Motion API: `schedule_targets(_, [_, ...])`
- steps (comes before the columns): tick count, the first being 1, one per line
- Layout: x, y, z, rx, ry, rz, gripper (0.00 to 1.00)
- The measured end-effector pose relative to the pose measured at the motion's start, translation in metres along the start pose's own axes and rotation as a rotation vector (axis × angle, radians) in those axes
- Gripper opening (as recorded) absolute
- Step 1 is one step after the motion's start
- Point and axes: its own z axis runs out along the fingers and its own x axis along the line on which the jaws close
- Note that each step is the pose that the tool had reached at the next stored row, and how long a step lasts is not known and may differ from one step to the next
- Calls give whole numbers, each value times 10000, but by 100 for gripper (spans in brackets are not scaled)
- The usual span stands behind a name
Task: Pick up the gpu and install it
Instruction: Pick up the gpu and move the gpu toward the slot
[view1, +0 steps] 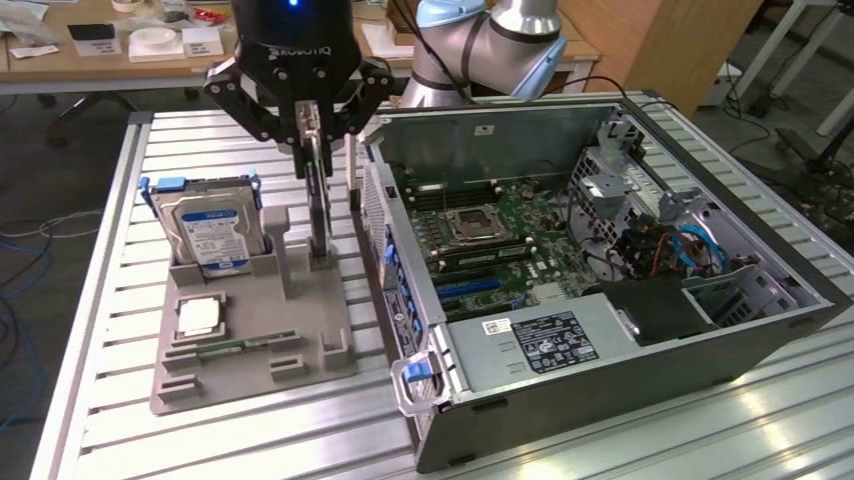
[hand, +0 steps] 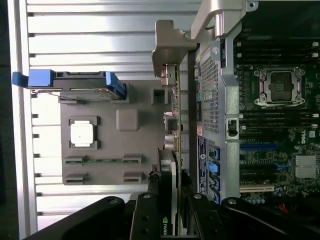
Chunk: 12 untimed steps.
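The hand (view1: 316, 140) grips the gpu (view1: 316, 210) upright, just beside the case wall (view1: 379, 225).

A silver hard drive (view1: 207, 225) with a blue label stands up in a grey holder (view1: 247, 385). A square chip (view1: 198, 317) and a thin green stick (view1: 230, 348) lie flat in it.

Slatted metal table (view1: 200, 440), cluttered desk (view1: 54, 68), wooden cabinet (view1: 667, 40)
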Motion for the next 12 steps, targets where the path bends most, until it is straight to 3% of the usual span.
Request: schedule_targets(12, [-16,2,-53,0,0,-3,27])
